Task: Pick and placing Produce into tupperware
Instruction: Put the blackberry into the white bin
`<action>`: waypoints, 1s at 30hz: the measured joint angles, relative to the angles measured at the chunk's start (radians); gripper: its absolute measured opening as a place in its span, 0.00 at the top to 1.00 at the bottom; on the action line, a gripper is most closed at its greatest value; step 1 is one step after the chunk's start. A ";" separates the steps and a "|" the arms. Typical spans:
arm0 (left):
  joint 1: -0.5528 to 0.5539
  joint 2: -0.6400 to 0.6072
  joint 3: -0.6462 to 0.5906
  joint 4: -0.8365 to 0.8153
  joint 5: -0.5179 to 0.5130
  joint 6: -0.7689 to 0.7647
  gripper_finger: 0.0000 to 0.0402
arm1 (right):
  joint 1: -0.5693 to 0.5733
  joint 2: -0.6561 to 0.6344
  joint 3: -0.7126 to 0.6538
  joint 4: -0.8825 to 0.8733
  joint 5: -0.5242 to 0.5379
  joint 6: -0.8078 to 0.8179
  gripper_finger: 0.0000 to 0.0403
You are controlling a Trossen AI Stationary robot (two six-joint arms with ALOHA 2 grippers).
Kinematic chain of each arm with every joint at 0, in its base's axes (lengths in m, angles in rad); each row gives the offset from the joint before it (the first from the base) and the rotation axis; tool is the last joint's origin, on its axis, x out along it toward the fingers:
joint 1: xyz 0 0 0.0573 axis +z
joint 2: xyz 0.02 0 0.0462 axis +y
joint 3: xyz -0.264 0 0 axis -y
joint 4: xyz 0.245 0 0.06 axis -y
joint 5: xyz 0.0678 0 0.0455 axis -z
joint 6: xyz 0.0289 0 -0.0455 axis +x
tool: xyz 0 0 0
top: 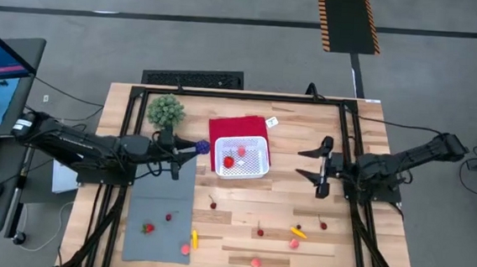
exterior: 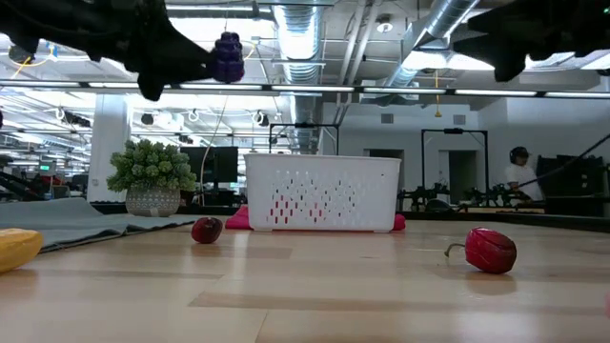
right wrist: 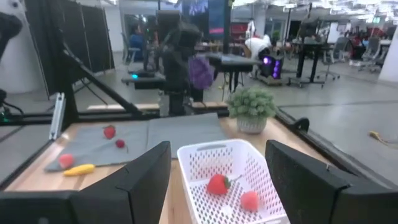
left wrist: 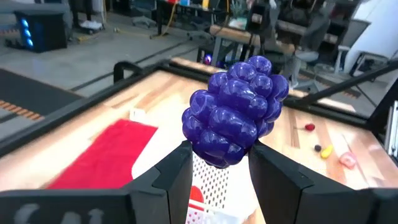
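A: Where is the produce found?

B: A purple grape cluster (left wrist: 235, 111) is clenched between the fingers of the left gripper (top: 188, 149) and carried in the air, just beside the left wall of the white tupperware (top: 254, 170). In the low view the cluster (exterior: 227, 57) is seen well above the table (top: 240, 226), higher than the container's rim.

A: And inside the container?

B: Two red pieces are seen in it: a strawberry (right wrist: 217, 184) and a rounder red fruit (right wrist: 249, 200). The tupperware is set on a red cloth (top: 229, 126) at the middle of the back half of the table.

A: What is left on the boards?

B: Small red pieces are scattered in front of the container, among them a red cherry (exterior: 490, 250) and a dark cherry (exterior: 206, 230). A yellow and orange piece (top: 299, 233) is seen toward the right front. On the grey mat (top: 161, 216) at the left lie a strawberry (top: 148, 226), a pink piece (top: 185, 248) and a yellow piece (top: 195, 239) at its edge.

A: How is the right gripper held?

B: The right gripper (top: 320, 167) is kept released, its fingers spread wide and empty, to the right of the tupperware and apart from it. A green potted plant (top: 166, 110) is placed at the back left.
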 joint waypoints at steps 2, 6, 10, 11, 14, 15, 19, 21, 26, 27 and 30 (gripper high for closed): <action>0.012 0.029 0.000 0.011 0.023 -0.012 0.65 | 0.002 -0.062 0.000 -0.061 0.000 -0.011 0.29; 0.036 0.087 0.000 0.094 0.084 -0.016 0.65 | 0.001 -0.163 0.000 -0.172 -0.004 -0.003 0.29; 0.070 0.148 0.000 0.176 0.158 -0.019 0.65 | 0.008 -0.250 -0.045 -0.197 -0.007 0.011 0.29; 0.078 0.161 0.000 0.189 0.169 -0.023 0.65 | 0.008 -0.274 -0.064 -0.194 -0.007 0.012 0.29; 0.107 0.206 0.000 0.211 0.194 -0.047 0.65 | 0.007 -0.340 -0.130 -0.189 -0.008 0.036 0.29; 0.116 0.217 0.000 0.223 0.201 -0.052 0.65 | 0.006 -0.358 -0.149 -0.169 -0.009 0.040 0.29; 0.148 0.267 0.000 0.270 0.230 -0.054 0.65 | 0.026 -0.422 -0.210 -0.154 -0.012 0.042 0.29; 0.168 0.296 0.001 0.298 0.256 -0.054 0.65 | 0.029 -0.444 -0.227 -0.164 -0.010 0.042 0.29; 0.193 0.397 0.061 0.297 0.311 -0.066 0.65 | 0.026 -0.464 -0.227 -0.186 -0.009 0.058 0.29; 0.193 0.423 0.082 0.299 0.317 -0.065 0.65 | 0.026 -0.464 -0.227 -0.184 -0.009 0.059 0.29; 0.193 0.490 0.155 0.286 0.337 -0.045 0.65 | 0.026 -0.464 -0.227 -0.186 -0.008 0.066 0.29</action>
